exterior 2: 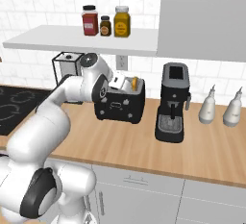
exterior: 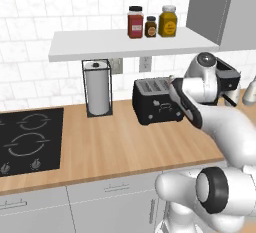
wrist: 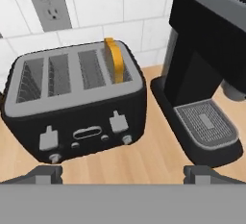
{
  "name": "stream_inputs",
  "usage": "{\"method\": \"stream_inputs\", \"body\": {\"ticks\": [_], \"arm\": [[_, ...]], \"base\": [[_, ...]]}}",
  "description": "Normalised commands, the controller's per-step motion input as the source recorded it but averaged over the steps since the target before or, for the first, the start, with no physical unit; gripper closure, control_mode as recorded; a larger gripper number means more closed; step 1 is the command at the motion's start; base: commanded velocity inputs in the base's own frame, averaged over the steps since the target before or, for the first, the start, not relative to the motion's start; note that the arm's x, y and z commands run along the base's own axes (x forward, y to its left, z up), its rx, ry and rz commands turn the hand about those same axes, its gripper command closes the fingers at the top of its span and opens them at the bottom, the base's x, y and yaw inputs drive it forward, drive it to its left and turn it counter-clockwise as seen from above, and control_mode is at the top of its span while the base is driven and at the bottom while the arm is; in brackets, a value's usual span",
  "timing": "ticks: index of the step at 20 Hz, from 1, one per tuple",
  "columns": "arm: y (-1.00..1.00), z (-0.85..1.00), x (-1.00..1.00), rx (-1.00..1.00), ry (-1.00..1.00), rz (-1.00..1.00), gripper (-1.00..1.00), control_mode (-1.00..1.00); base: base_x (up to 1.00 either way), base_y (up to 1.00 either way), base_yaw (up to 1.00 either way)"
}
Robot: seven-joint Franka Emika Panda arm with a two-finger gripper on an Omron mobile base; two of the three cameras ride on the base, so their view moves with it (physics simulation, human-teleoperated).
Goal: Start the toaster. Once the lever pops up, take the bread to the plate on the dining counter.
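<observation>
Your two-finger gripper (wrist: 123, 175) hangs with its jaws spread wide and nothing between them, just in front of the black boxy four-slot toaster (wrist: 77, 107) on the light wooden desk (wrist: 144, 163). In the hand view, both dark tips stand apart at the bottom, short of the toaster's front face.

Take the toaster as your landmark. On its front face you have two small grey levers, one near the left end (wrist: 47, 139) and one near the right (wrist: 118, 122), with a grey control panel (wrist: 88, 133) and small knobs between and below them. My guess is the right lever serves the slot with the bread in it. Expect it to be stiff and to travel straight down; push on its top edge, not the knob beneath.

The golden-crusted slice of bread (wrist: 114, 59) stands on edge in the toaster's rightmost slot, its upper part poking out. Its long axis runs front to back along that slot, the thin edge facing you. Judge it light, soft and crumbly: pinch the exposed top across its thin faces, gently, and lift straight up.

To the toaster's right stands a black coffee machine (wrist: 211, 64), close by, so keep your wrist clear. Behind the toaster, a grey wall outlet (wrist: 47, 2) sits on white tile.
</observation>
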Motion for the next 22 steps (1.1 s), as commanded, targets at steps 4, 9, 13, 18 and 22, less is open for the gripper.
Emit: {"method": "stream_inputs", "body": {"ticks": [4,9,13,18,22], "arm": [[-0.24,-0.08,0.45,0.0,0.0,0.0,-1.0,-1.0],[-0.16,0.0,0.37,0.0,0.0,0.0,-1.0,-1.0],[-0.04,-0.03,0.26,0.0,0.0,0.0,-1.0,-1.0],[0.0,-0.11,0.2,0.0,-0.01,0.0,-1.0,-1.0],[0.0,-0.19,0.17,0.0,-0.01,0.0,-1.0,-1.0]], "base": [[0.0,0.0,0.0],[0.0,0.0,0.0],[0.0,0.0,0.0],[0.0,0.0,0.0],[0.0,0.0,0.0]]}}
